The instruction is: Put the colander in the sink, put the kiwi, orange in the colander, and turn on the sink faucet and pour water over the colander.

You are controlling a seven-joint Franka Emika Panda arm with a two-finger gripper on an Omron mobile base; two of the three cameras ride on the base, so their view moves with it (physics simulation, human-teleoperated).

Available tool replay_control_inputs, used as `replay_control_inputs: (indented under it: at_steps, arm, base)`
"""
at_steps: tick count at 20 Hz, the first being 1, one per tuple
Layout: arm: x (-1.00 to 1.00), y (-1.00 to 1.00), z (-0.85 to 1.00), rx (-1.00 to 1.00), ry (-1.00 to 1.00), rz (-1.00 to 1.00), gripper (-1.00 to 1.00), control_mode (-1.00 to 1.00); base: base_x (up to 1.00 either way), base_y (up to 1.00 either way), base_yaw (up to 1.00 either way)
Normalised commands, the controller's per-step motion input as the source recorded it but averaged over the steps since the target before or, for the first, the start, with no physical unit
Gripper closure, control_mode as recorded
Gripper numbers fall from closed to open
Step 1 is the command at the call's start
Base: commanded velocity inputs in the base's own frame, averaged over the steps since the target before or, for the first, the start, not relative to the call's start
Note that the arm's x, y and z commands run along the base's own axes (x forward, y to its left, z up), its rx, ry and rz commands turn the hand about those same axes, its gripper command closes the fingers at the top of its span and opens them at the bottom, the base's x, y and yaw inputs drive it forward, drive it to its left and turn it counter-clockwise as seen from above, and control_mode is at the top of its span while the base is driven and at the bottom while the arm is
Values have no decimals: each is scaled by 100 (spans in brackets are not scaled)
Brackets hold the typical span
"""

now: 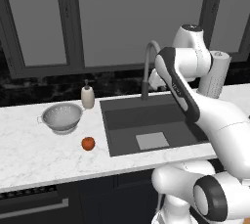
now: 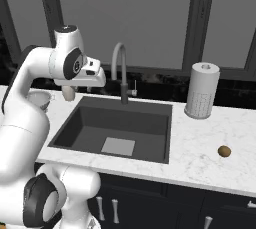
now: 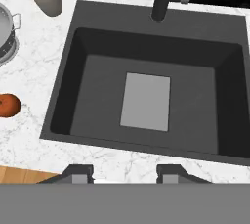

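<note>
Progress: nothing done, we are judging | colander and orange sitting left of sink; kiwi right of it | gripper hovering above sink, partly spread, holding nothing | faucet showing no water

White marble-look counter, grey-veined, smooth with a soft sheen. Recessed into it, a matt dark grey sink, stone-like, with a lighter, flat grey plate on its floor. At the sink's back edge, a brushed grey metal faucet, smooth, on a darker base. Near the counter's left end, a perforated silver-grey metal colander, dully shiny. Towards the front edge, a smooth red-orange orange with a faint gloss. Beside the sink's back left corner, a matt beige soap dispenser. Right of the sink, a dimpled white paper towel roll. Further right, a dull brown kiwi. Matt dark fingers.
</note>
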Motion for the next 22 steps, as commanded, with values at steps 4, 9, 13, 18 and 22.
replay_control_inputs:
  at_steps: [4, 9, 13, 18, 22]
  arm:
    - [-4, 10, -13, 0, 0, 0, -100, -100]
    - [-59, 84, -38, -3, 0, -2, -100, -100]
    - [-29, 100, -36, -1, 0, -4, -100, -100]
    - [0, 94, -26, 0, 0, -12, -100, -100]
    - [2, 52, -16, 4, 0, -16, -100, -100]
  base:
    - [0, 0, 0]
    - [0, 0, 0]
    - [0, 0, 0]
    - [0, 0, 0]
    - [0, 0, 0]
